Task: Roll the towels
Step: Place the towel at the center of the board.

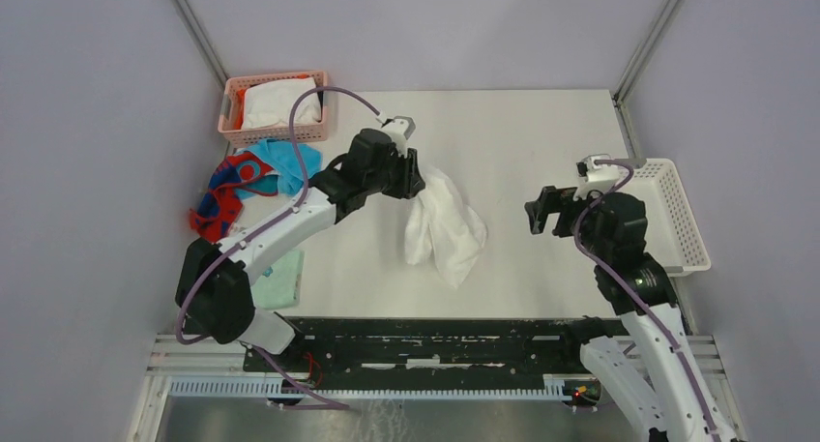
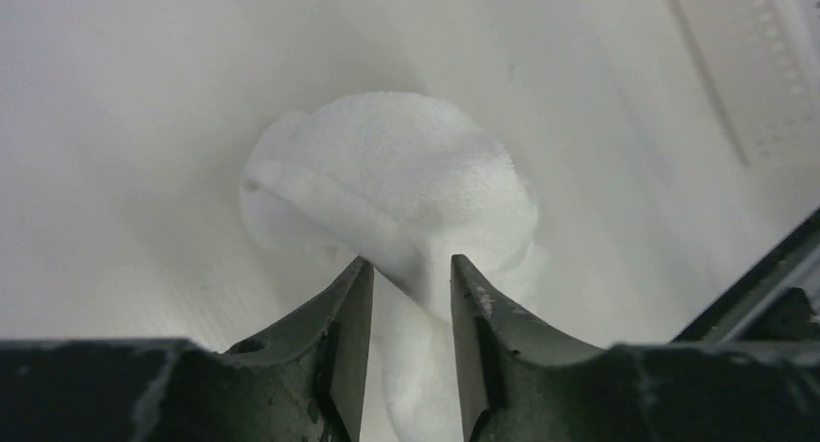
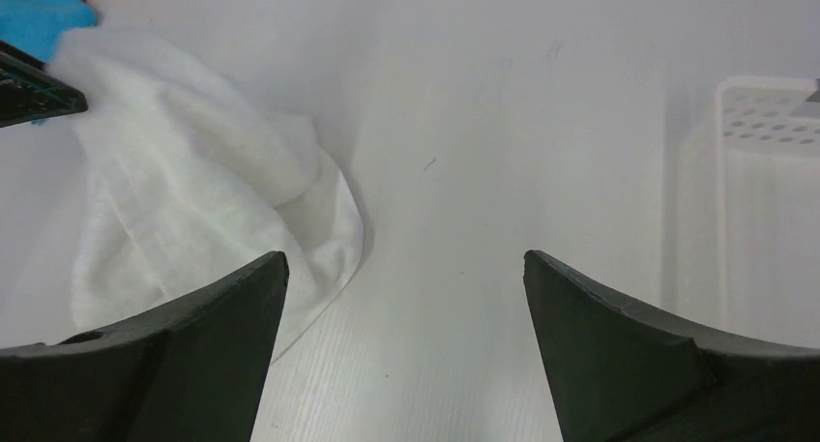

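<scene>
Four towels wait on the table (image 1: 541, 132): the white towel (image 1: 447, 231) lies crumpled near the centre, while the blue towel (image 1: 290, 162) and the red towel (image 1: 224, 198) sit heaped together toward 10 o'clock, near a pink basket (image 1: 276, 77), and a pale green one lies under the left arm. By my reading the white one is being laid out for rolling, and it is not flat yet, only a bunched heap. To do this well, the cloth should first be drawn into a smooth strip with squared edges, then rolled tightly from one short end, one gripper turning the roll while the other pins the far edge so that nothing slides. The left arm (image 1: 280, 231) reaches diagonally from 7 o'clock to the towel's 11 o'clock corner, wrist tipped downward; the left gripper (image 2: 410, 260) has its jaws part-way apart with a fold of white cloth between them, and whether they pinch it or merely straddle it I cannot tell. The right arm (image 1: 629, 268) bends up from 5 o'clock, and the right gripper (image 1: 544, 213) hovers at the towel's 3 o'clock, well apart from it, jaws spread wide and empty.
</scene>
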`<control>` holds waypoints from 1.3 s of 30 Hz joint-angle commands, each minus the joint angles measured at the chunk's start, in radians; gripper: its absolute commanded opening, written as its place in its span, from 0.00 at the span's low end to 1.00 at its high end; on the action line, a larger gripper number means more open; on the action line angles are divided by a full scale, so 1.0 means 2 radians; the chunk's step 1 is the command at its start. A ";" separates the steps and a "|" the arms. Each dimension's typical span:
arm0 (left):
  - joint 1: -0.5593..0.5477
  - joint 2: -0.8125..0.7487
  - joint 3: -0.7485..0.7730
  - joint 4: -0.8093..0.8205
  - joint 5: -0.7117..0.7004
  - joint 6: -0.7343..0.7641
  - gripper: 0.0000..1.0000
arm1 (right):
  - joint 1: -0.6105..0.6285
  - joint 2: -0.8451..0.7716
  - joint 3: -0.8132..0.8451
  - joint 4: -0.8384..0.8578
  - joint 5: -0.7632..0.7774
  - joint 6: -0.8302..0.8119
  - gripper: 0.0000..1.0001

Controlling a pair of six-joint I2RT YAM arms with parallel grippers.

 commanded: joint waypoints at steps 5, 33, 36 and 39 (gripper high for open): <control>0.003 -0.051 -0.072 0.025 -0.101 -0.007 0.57 | 0.015 0.096 -0.001 0.035 -0.108 0.015 0.99; -0.104 0.016 -0.251 0.088 -0.180 -0.110 0.60 | 0.194 0.466 0.021 0.089 0.012 0.099 0.49; -0.101 0.032 -0.253 0.080 -0.213 -0.106 0.48 | 0.168 0.468 0.023 0.067 0.047 0.105 0.42; -0.081 0.033 -0.257 0.062 -0.244 -0.104 0.38 | 0.125 0.460 0.010 0.060 0.063 0.114 0.41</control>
